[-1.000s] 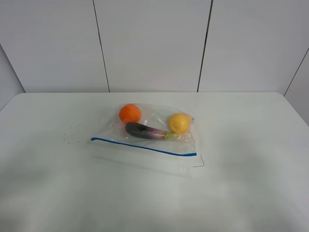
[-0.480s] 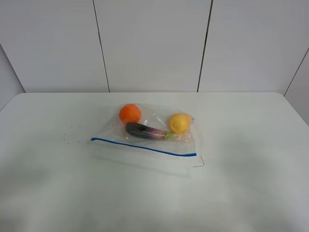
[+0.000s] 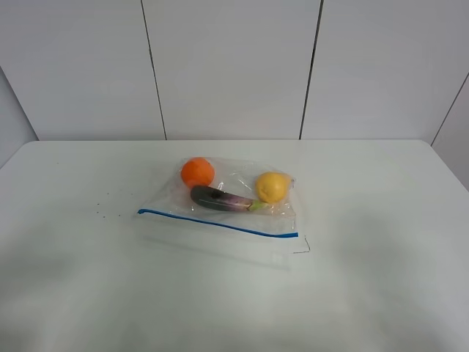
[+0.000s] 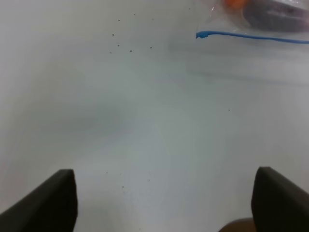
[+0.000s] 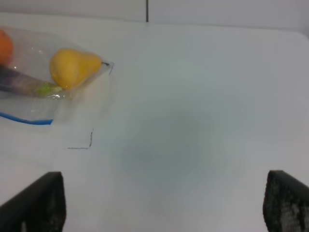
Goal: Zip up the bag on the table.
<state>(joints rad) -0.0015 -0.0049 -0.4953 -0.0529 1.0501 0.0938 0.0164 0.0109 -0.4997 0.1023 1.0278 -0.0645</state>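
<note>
The clear bag (image 3: pixel 227 202) lies on the white table (image 3: pixel 366 279) at its middle. Its blue zip strip (image 3: pixel 218 222) runs along the near side. Inside are an orange (image 3: pixel 197 172), a yellow fruit (image 3: pixel 272 186) and a dark purple eggplant (image 3: pixel 220 199). Neither arm shows in the exterior high view. In the left wrist view my left gripper (image 4: pixel 164 208) is open and empty, well short of the strip's end (image 4: pixel 203 35). In the right wrist view my right gripper (image 5: pixel 159 208) is open and empty, with the bag (image 5: pixel 43 92) and yellow fruit (image 5: pixel 72 67) off to one side.
A thin black corner mark (image 3: pixel 302 248) is drawn on the table by the bag's near right corner. Tiny dark specks (image 3: pixel 110 205) lie left of the bag. A white panelled wall (image 3: pixel 234 66) rises behind the table's far edge.
</note>
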